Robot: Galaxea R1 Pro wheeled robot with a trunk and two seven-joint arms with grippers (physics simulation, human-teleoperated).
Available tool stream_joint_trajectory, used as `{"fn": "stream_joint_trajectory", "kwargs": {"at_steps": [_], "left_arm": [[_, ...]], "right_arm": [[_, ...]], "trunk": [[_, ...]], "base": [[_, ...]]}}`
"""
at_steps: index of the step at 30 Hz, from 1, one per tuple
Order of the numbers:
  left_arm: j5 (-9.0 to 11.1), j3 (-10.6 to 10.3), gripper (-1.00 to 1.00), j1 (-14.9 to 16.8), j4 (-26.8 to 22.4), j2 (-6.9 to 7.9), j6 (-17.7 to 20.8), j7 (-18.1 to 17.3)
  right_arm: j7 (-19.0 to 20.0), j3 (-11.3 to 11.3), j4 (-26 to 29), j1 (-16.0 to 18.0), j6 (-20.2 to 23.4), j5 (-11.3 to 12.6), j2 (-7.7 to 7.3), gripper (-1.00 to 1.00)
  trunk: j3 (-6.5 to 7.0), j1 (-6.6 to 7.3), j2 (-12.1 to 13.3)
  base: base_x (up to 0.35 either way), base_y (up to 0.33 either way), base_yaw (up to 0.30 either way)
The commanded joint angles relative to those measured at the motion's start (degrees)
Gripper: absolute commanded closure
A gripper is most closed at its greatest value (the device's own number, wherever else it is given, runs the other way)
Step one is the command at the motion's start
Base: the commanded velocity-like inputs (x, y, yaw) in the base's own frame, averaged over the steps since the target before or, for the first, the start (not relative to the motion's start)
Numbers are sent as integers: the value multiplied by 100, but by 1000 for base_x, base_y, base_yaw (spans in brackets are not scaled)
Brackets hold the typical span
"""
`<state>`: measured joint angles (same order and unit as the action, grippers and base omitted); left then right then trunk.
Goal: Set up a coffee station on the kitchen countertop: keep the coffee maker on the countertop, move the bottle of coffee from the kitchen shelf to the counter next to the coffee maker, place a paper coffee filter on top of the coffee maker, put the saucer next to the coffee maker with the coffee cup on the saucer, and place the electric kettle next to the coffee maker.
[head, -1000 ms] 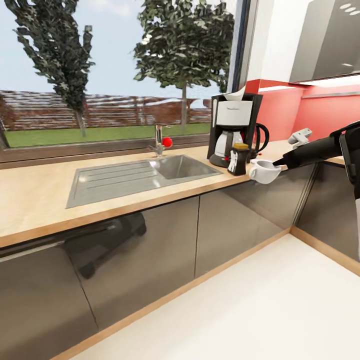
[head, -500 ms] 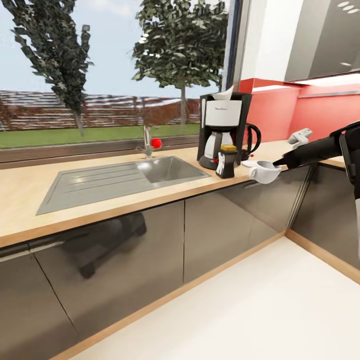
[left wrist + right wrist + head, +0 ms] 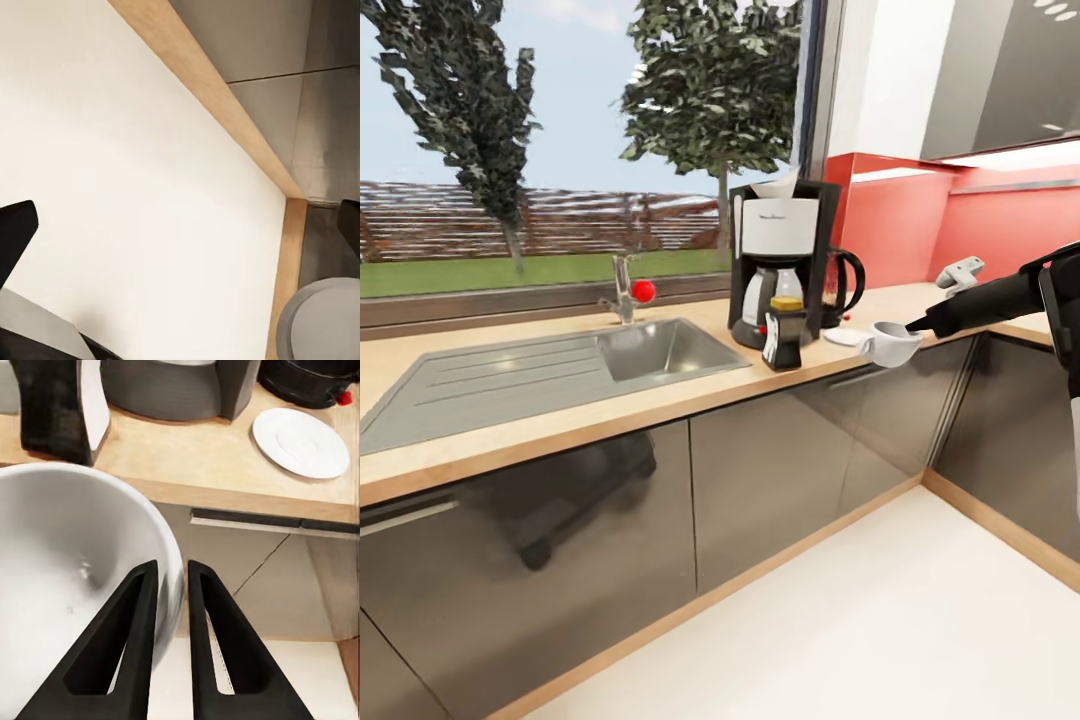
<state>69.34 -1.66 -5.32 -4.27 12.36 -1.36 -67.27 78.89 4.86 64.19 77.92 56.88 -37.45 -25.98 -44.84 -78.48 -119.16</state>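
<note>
The black-and-white coffee maker [image 3: 775,265] stands on the wooden countertop [image 3: 480,420] with a paper filter [image 3: 775,184] on top. A black electric kettle [image 3: 841,284] is right behind it, and the dark bottle of coffee [image 3: 784,336] stands in front. The white saucer [image 3: 846,337] lies beside them. My right gripper [image 3: 913,327] is shut on the rim of the white coffee cup [image 3: 890,345], held just off the counter's front edge near the saucer. In the right wrist view the fingers [image 3: 135,645] pinch the cup wall [image 3: 67,585], with the saucer [image 3: 300,441] beyond. My left gripper [image 3: 180,225] hangs open over the floor.
A steel sink [image 3: 560,362] with a faucet [image 3: 624,290] is set in the counter left of the coffee maker. Grey cabinet fronts [image 3: 780,470] run below and turn a corner at the right. The white floor [image 3: 860,620] lies open in front.
The whole head view has shifted, so the counter things sit further left in the picture. The cup held in my right gripper is now farther from the saucer.
</note>
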Motion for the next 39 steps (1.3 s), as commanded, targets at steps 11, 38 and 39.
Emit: {"fn": "stream_joint_trajectory", "kwargs": {"at_steps": [11,38,39], "left_arm": [[18,-19,-100,-4,-12,-2,-15,-6],[18,-19,-100,-4,-12,-4,-19,-3],[18,-19,-100,-4,-12,-2,-18,-4]], "right_arm": [[65,6,6,4,51,-55,-4,100],[48,6,-3,4,51,-58,-3,100],[48,6,-3,4,51,-59,-3,100]], "trunk": [[-5,-2,-2],[-5,-2,-2],[-5,-2,-2]], "base": [[221,-240,0],[181,-238,1],[251,-241,53]]}}
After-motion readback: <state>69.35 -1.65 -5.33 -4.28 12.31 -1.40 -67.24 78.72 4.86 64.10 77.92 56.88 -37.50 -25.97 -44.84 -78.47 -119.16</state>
